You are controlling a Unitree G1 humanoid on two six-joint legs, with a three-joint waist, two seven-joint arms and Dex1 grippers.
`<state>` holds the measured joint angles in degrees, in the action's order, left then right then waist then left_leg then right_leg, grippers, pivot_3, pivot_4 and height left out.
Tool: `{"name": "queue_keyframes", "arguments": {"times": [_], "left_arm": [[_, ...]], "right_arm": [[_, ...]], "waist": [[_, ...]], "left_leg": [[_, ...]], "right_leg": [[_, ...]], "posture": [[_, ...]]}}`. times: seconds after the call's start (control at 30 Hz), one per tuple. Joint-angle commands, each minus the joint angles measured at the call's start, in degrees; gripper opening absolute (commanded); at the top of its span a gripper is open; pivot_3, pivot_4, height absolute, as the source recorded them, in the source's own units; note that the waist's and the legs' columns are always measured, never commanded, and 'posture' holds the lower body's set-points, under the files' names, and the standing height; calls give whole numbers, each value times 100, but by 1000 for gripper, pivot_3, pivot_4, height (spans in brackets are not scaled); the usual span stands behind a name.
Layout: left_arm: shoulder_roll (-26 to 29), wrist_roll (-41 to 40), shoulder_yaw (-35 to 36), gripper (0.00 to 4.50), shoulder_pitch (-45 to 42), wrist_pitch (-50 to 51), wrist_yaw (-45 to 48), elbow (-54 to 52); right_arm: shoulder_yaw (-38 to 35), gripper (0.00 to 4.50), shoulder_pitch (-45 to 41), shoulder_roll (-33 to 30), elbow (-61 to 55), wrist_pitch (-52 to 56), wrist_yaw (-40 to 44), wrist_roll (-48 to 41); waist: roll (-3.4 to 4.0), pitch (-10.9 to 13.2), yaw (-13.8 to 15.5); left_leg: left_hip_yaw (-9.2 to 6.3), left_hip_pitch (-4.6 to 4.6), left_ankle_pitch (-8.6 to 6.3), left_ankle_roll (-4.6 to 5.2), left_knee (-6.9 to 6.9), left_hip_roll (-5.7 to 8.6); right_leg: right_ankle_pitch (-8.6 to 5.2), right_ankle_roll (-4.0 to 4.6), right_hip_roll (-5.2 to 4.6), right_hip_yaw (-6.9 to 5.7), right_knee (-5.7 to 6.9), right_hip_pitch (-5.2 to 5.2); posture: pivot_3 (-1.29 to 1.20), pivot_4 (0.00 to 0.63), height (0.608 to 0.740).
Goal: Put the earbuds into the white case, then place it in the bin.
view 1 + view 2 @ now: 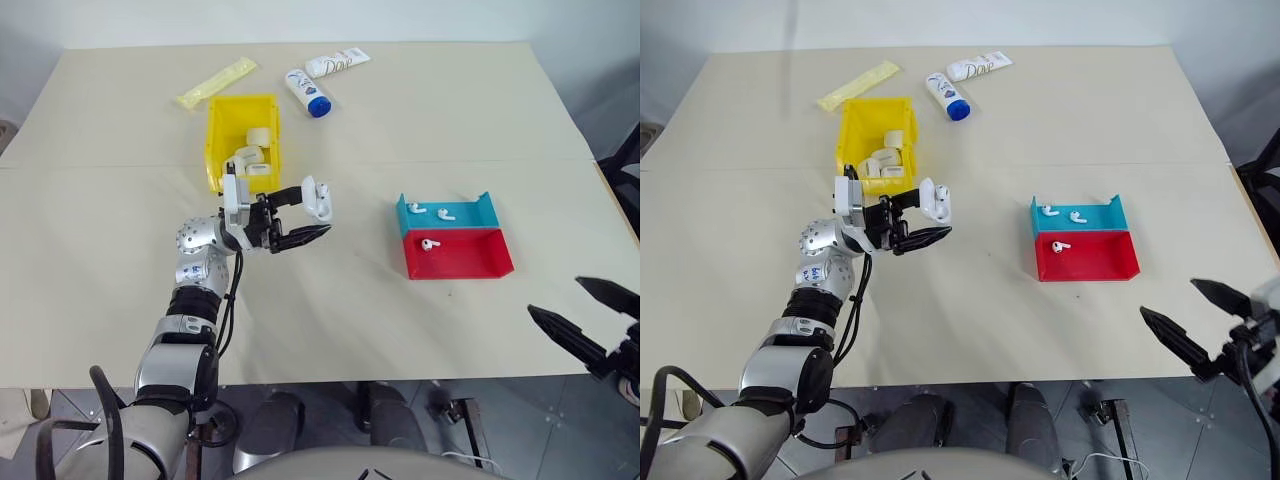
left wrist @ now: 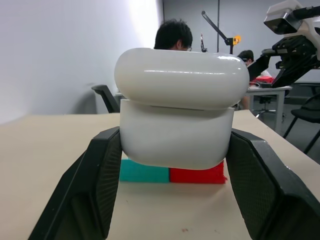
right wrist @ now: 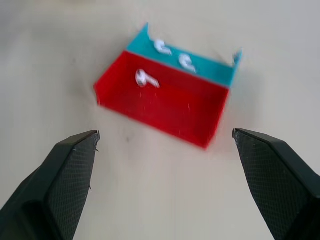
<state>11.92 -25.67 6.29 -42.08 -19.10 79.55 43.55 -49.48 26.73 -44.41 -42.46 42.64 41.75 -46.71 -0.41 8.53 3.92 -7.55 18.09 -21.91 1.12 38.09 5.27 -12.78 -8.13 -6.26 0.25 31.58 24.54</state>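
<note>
My left gripper [image 1: 316,210] is raised above the table, just in front of the bin, and is shut on the white case [image 1: 318,198]. In the left wrist view the case [image 2: 177,115] sits between both fingers with its lid open. The yellow bin [image 1: 213,150] holds several white cases. Three earbuds lie in the blue-and-red tray [image 1: 460,270]: two [image 1: 415,210] [image 1: 441,213] in the blue half and one [image 1: 430,243] in the red half. My right gripper [image 1: 556,298] hangs open and empty near the table's front right edge, short of the tray [image 3: 200,135].
At the back of the table lie a white Dove tube [image 1: 338,62], a blue-capped white bottle [image 1: 307,92] and a pale yellow sachet [image 1: 216,82]. In the left wrist view, people sit at desks beyond the table.
</note>
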Motion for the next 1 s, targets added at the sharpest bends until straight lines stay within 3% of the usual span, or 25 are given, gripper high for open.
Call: {"name": "queue_keyframes", "arguments": {"times": [0.03, 0.13, 0.23, 0.4, 0.5, 0.57, 0.73, 0.83, 1.0], "left_arm": [[-50, -41, 74, 2760, 17, -131, -98, -247], [-107, -66, 72, 2760, 225, -153, -219, -520], [-151, -79, 48, 2760, 455, -121, -353, -840], [-222, -109, -9, 2760, 1012, -19, -665, -1565], [-252, -101, -55, 2760, 1287, 5, -857, -1905], [-263, -99, -89, 2760, 1406, 34, -964, -2084], [-292, -90, -165, 2760, 1641, 86, -1157, -2409], [-312, -80, -200, 2760, 1708, 69, -1254, -2490], [-302, -107, -248, 2760, 1799, 45, -1342, -2583]], "right_arm": [[745, 4455, -815, -534, 267, 130, -236, 57], [1959, 4455, -1941, -1323, 950, 398, -326, 533], [3000, 4455, -3110, -1715, 1712, 438, -281, 991], [4795, 4455, -5688, -1687, 3373, 859, 216, 1697], [5732, 3836, -6937, -1371, 4461, 822, 628, 2295], [6093, 3200, -7415, -1191, 4964, 765, 802, 2597], [6738, 3200, -8171, -825, 5957, 531, 1432, 3190], [7003, 2618, -8448, -629, 6447, 324, 1674, 3548], [7218, 2618, -8697, -382, 6945, 156, 2059, 3961]], "waist": [[0, 2, -2], [2, 5, -46], [2, 6, -76], [9, 11, -122], [9, 11, -127], [9, 11, -117], [10, 11, -92], [10, 11, -114], [11, 9, -138]], "left_leg": [[0, 0, 0, 0, 0, -1], [1, 1, 2, -1, 2, 2], [-2, 6, 5, -5, -1, 0], [5, 13, 13, -7, 1, 3], [7, 15, 15, -12, -3, -6], [8, 17, 16, -14, -3, -6], [6, 30, 19, -9, -1, 4], [10, 33, 20, -9, 0, 5], [12, 33, 24, -16, -1, -1]], "right_leg": [[0, 0, 0, -1, 0, 0], [0, 0, -2, -1, 1, 2], [0, 2, -4, -4, 0, 9], [4, 4, -8, -1, -3, 19], [5, 6, -2, 0, -3, 23], [6, 7, -1, 1, 0, 28], [12, 8, -4, 0, 14, 36], [17, 8, -4, 0, 12, 41], [19, 10, 2, 2, 19, 48]], "posture": [[0, 150, 740], [0, 150, 740], [0, 150, 740], [0, 150, 740], [0, 150, 740], [0, 150, 740], [0, 150, 740], [0, 150, 740], [0, 150, 740]]}}
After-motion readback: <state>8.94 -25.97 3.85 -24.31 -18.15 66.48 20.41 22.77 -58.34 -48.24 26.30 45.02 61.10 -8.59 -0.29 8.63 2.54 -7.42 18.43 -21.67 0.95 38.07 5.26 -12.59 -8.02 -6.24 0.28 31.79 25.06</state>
